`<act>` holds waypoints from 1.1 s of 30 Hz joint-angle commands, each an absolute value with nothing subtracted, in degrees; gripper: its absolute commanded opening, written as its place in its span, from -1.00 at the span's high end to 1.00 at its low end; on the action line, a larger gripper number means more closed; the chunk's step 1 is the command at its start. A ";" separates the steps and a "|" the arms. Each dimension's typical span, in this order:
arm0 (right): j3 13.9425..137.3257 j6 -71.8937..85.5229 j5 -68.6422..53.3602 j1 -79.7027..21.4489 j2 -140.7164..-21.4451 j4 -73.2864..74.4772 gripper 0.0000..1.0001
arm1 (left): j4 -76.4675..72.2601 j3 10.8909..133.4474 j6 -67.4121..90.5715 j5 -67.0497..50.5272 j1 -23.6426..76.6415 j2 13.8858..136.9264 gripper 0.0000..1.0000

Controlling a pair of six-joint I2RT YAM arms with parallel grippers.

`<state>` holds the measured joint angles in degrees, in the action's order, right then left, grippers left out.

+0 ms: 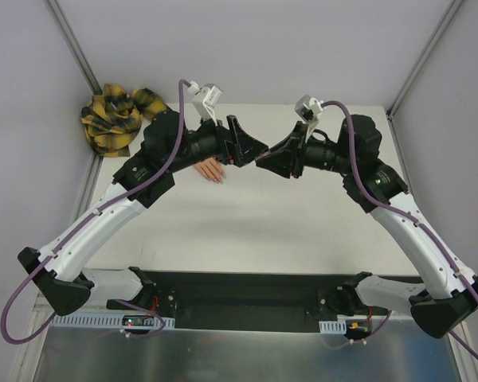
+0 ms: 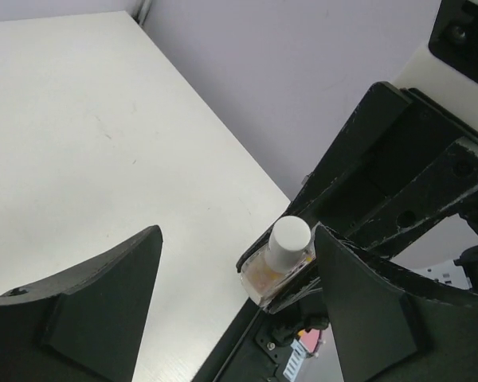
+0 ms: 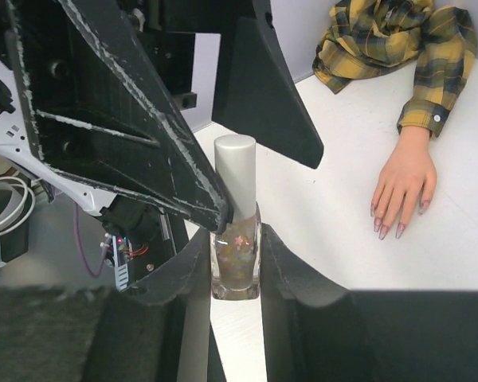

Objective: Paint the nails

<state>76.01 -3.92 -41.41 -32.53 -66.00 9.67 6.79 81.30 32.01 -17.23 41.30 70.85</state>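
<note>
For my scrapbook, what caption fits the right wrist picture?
Right tool grips the polish bottle, left tool open around its white cap, mannequin hand lying nearby.

Top cam hangs high above and behind the arm bases, looking down over the whole white counter [image 1: 247, 223], so that's the wide, far-off view. Left wrist cam sits right behind the left claw [image 2: 237, 237] and peers out between its fingers, super close, counter and lilac wall behind. Right wrist cam does the same from the right claw [image 3: 235, 247], facing back at the left one. Both wrist cams catch the polish bottle [image 3: 237, 267] up close from opposite sides. Right wrist and top views share the mannequin hand [image 3: 402, 187] and plaid sleeve [image 3: 390, 40].
</note>
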 commanded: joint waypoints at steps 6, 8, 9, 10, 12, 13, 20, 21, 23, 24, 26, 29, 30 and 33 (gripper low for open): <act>76.81 -7.99 -28.33 -38.40 -63.99 10.63 0.99 | 8.61 81.83 33.75 -5.36 44.47 68.82 -0.11; 77.08 -8.79 -25.50 -39.98 -63.20 10.98 1.00 | 9.05 81.91 34.19 -5.27 45.00 68.99 0.12; 77.17 -8.88 -22.79 -40.34 -63.02 11.25 1.00 | 9.23 81.83 34.45 -5.53 45.26 69.08 0.17; 77.08 -8.88 -21.46 -40.69 -62.67 11.25 1.00 | 9.32 81.83 34.80 -5.97 45.35 69.26 0.23; 77.25 -8.44 -18.99 -40.96 -62.67 11.16 0.99 | 9.14 81.83 35.16 -7.99 45.53 69.52 0.52; 77.17 -8.09 -18.11 -40.96 -62.75 11.16 0.99 | 9.23 81.83 34.46 -8.87 45.53 69.87 0.69; 75.24 -9.32 -44.27 -39.47 -63.19 7.57 1.00 | 0.19 80.25 27.34 -46.52 41.05 72.86 1.00; 75.58 -7.66 -51.17 -39.20 -64.32 6.25 0.99 | -5.83 80.07 26.90 -53.28 40.96 73.30 1.00; 76.90 -3.28 -66.27 -39.72 -65.65 3.44 1.00 | -11.66 78.15 28.64 -62.55 40.96 73.39 1.00; 76.64 -0.29 -68.18 -40.16 -65.48 0.30 1.00 | -16.13 77.79 29.52 -64.67 40.96 73.48 1.00; 73.84 1.14 -67.60 -41.74 -63.38 -2.19 1.00 | -18.89 77.09 30.94 -66.62 40.96 73.39 1.00; 71.46 2.46 -64.96 -41.58 -60.47 -4.57 1.00 | -20.82 75.51 30.50 -63.47 40.96 71.72 1.00; 71.54 2.72 -64.60 -41.49 -60.38 -4.57 1.00 | -21.70 75.15 30.93 -63.11 40.96 71.63 1.00; 70.84 2.29 -62.06 -41.05 -59.86 -4.48 1.00 | -24.60 73.83 32.52 -61.71 41.04 70.93 1.00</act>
